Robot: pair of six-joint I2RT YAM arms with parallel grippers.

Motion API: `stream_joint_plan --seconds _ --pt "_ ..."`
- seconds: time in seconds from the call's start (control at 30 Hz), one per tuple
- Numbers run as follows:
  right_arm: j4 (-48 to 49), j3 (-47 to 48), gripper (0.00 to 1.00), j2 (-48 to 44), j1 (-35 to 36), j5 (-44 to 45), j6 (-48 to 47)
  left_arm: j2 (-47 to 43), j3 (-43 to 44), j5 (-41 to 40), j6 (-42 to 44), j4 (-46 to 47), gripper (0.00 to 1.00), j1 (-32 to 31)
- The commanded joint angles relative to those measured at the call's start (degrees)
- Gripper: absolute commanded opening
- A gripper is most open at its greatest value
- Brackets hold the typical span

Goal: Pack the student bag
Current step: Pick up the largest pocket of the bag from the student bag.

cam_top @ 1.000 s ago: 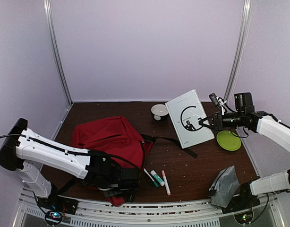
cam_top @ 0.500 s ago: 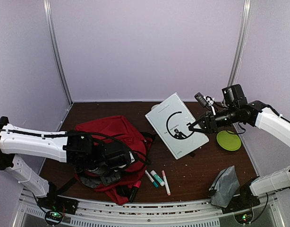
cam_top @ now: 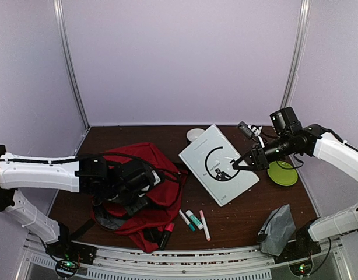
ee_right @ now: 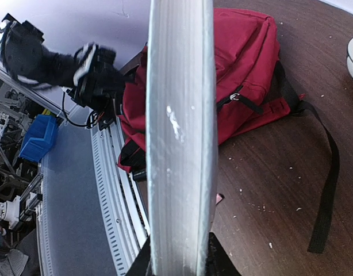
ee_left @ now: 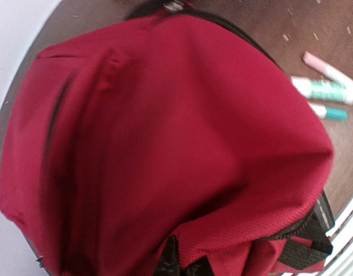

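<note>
Over the brown surface [cam_top: 249, 210] the right jaws clamp the white book [cam_top: 217, 163] to the right of the student bag [cam_top: 167, 195], whose red fabric the nearer left jaws pinch.

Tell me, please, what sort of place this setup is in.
Probably a robotics lab test cell: plain wall panels and metal posts enclose a table, two robot arms stand at its near edge, and a student bag and book serve as props.
</note>
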Motion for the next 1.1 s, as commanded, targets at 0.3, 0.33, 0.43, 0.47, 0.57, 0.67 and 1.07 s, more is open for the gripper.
stream_joint_plan --seconds 0.3,0.33,0.43,0.47,0.57,0.67,1.07 --pt "3.3 7.1 0.00 4.5 19.6 -10.9 12.5 -12.4 -4.8 -3.0 -6.5 20.5 0.00 12.1" --pt "5.1 6.5 0.00 5.5 21.8 -11.7 14.9 -12.4 -4.4 -3.8 -7.0 20.4 0.00 12.2" --pt "12.4 3.6 0.00 8.2 25.6 -12.5 22.7 -13.5 -2.8 -6.9 -7.1 20.6 0.00 12.7" --pt "15.7 2.4 0.00 9.0 26.7 -12.4 25.8 -14.1 -2.3 -7.8 -6.9 20.9 0.00 13.0" --pt "27.0 0.0 0.00 12.5 28.9 -12.4 36.0 -15.6 -0.3 -9.5 -6.4 21.6 0.00 13.1" --pt "38.9 -0.4 0.00 15.9 30.4 -10.8 46.8 -17.3 0.8 -10.4 -6.6 21.9 0.00 13.1" --pt "76.8 -0.8 0.00 33.5 35.0 -0.4 84.7 -21.5 2.4 -7.3 -5.1 22.8 0.00 13.1"
